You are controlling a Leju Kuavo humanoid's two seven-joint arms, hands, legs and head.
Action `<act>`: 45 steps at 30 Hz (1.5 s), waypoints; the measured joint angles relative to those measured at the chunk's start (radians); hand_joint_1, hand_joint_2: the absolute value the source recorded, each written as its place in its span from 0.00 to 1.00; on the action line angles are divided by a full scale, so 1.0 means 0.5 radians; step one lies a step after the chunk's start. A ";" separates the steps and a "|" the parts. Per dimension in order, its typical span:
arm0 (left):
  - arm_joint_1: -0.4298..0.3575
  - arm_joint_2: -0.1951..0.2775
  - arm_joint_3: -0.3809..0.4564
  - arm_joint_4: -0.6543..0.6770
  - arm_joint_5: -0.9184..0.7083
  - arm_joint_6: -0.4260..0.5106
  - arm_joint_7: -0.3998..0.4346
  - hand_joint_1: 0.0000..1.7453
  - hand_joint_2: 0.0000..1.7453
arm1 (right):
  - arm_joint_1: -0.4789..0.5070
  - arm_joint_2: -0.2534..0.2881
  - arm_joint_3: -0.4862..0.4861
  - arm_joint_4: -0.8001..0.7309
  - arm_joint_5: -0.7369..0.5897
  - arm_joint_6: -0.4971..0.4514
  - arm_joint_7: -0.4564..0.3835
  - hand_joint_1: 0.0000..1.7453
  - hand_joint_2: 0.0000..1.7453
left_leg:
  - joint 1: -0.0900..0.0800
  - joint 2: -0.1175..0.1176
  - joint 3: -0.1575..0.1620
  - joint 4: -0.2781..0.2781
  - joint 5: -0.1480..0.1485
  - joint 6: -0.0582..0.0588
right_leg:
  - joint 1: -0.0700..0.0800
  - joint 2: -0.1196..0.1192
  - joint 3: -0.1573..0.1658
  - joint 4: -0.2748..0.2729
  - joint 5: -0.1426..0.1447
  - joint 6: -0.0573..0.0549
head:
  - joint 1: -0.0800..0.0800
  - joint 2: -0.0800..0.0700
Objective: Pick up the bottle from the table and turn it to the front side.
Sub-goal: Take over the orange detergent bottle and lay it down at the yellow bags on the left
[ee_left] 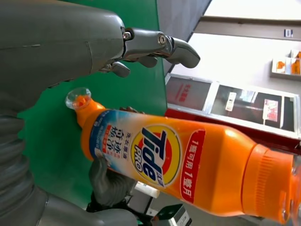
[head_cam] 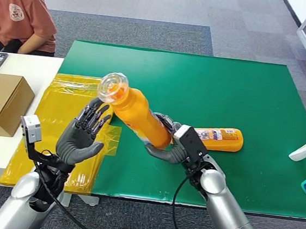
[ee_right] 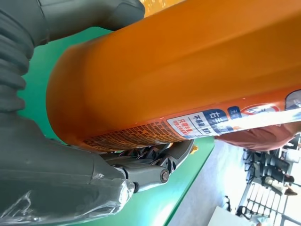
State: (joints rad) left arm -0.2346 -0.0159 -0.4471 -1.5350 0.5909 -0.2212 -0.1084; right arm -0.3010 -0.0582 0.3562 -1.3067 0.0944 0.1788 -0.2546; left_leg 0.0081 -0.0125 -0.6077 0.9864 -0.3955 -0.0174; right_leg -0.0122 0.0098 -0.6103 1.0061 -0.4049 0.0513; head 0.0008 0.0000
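green matting [head_cam: 228,89] covers the counter in a grey-carpeted room, a person in an orange shirt [head_cam: 22,8] seated at the far left corner beside a cardboard box [head_cam: 0,101]. above the mat's near left part, the robot's right hand [head_cam: 169,143] grips an orange detergent bottle [head_cam: 136,113] by its base end, fingers wrapped around the body, holding it clear of the counter and tilted with its clear cap [head_cam: 112,87] up and toward the left. the left hand [head_cam: 80,137] hovers just beside the neck, palm toward the bottle and fingers spread, holding nothing. the lift looks done and the turn is the step in hand; judging by the left wrist view, the main logo label faces the left hand rather than forward, so the next move likely calls for rolling the bottle about its long axis, perhaps with the free hand steadying the neck. the bottle is glossy orange plastic with a blue-and-white label band and small print along its back. a second orange bottle [head_cam: 219,138] lies flat on the mat behind the right wrist; yellow plastic sheeting [head_cam: 57,104] lies at the mat's left edge.
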 joint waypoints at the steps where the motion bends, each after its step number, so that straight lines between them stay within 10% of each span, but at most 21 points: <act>1: -0.012 0.000 -0.018 0.003 0.000 -0.001 0.001 0.00 1.00 | -0.004 0.004 0.009 0.005 -0.002 0.000 -0.002 1.00 1.00 | 0.000 0.000 0.000 0.000 0.000 0.000 | 0.000 0.000 0.000 0.000 0.000 0.000 | 0.000 0.000; 33: -0.271 -0.002 -0.290 0.029 -0.538 0.291 -0.039 0.01 1.00 | -0.058 0.033 0.351 0.177 0.262 -0.083 0.000 1.00 1.00 | 0.000 0.000 0.000 0.000 0.000 0.000 | 0.000 0.000 -0.001 0.000 0.000 0.000 | 0.000 0.000; 37: -0.272 -0.002 -0.300 0.030 -0.538 0.285 -0.038 1.00 1.00 | -0.059 0.033 0.372 0.190 0.267 -0.088 0.000 1.00 1.00 | 0.000 0.000 0.000 0.000 0.000 0.000 | 0.000 0.000 -0.001 0.000 0.000 0.000 | 0.000 0.000; 45: -0.272 -0.004 -0.315 0.030 -0.511 0.246 -0.037 1.00 1.00 | -0.065 0.033 0.378 0.196 0.275 -0.096 0.000 1.00 1.00 | 0.000 0.000 0.000 0.000 0.000 0.000 | 0.000 0.000 -0.001 0.000 0.000 0.000 | 0.000 0.000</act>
State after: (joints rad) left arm -0.3706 -0.0179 -0.6047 -1.5199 0.3355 -0.0981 -0.1270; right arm -0.3337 -0.0416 0.5452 -1.2089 0.2317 0.1308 -0.2544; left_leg 0.0081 -0.0124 -0.6078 0.9864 -0.3954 -0.0175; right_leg -0.0122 0.0099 -0.6106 1.0062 -0.4049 0.0513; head 0.0008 0.0000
